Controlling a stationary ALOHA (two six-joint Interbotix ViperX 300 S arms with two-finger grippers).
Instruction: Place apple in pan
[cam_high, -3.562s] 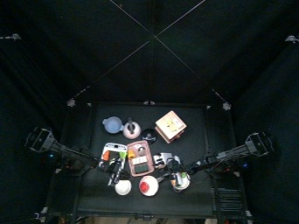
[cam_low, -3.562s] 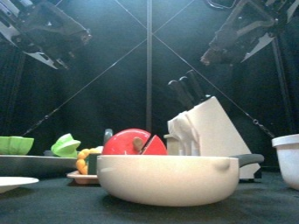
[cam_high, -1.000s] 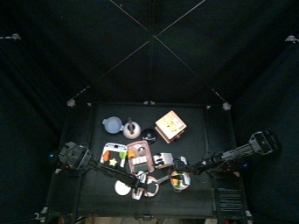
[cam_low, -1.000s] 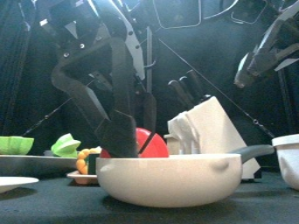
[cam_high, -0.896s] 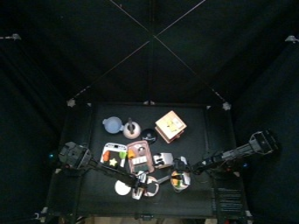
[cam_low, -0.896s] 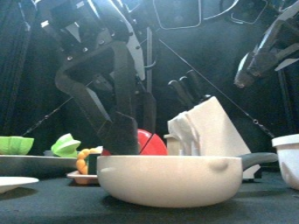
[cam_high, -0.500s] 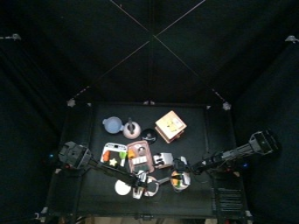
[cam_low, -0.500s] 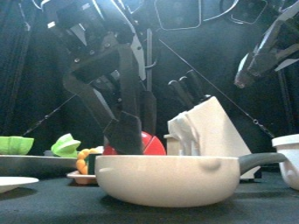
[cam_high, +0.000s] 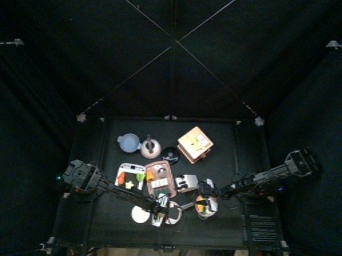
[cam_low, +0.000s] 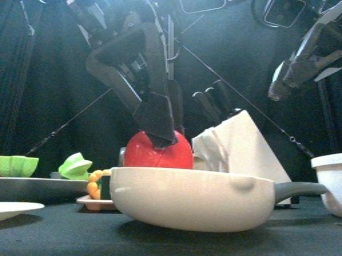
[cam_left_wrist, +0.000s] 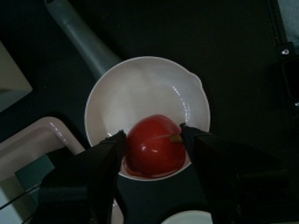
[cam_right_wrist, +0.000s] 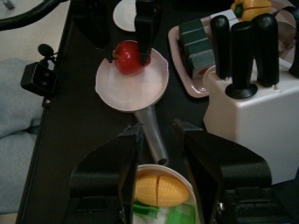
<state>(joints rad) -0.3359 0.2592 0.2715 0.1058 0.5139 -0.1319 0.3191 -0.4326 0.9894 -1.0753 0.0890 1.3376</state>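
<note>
Between the jaws of the left gripper (cam_left_wrist: 152, 150) sits the apple (cam_left_wrist: 156, 146), 1 jaw on each side, both touching or nearly touching its flanks; jaws stand wide, about apple width, so it reads as a grip on the apple. Front view: gripper (cam_low: 160, 135) comes down from above, tips on the apple (cam_low: 159, 151), which shows above the rim of the pan (cam_low: 187, 200). Apple is inside the pan (cam_left_wrist: 140, 87), at the side away from the handle; whether it rests on the pan floor, cannot tell. Right wrist view agrees: apple (cam_right_wrist: 126, 56) in the pan (cam_right_wrist: 146, 87) with the left gripper (cam_right_wrist: 135, 39) on it.

Beyond the pan, toward the right arm: white knife block (cam_low: 241, 145) with black handles. On the other side: plate (cam_low: 16, 210) and green pieces on a tray (cam_low: 20, 166).

Right gripper (cam_right_wrist: 149, 149) is well off to the side, above a white bowl just past the end of the pan handle, jaws apart, holding nothing; yellow and green items in the bowl below its jaws.
</note>
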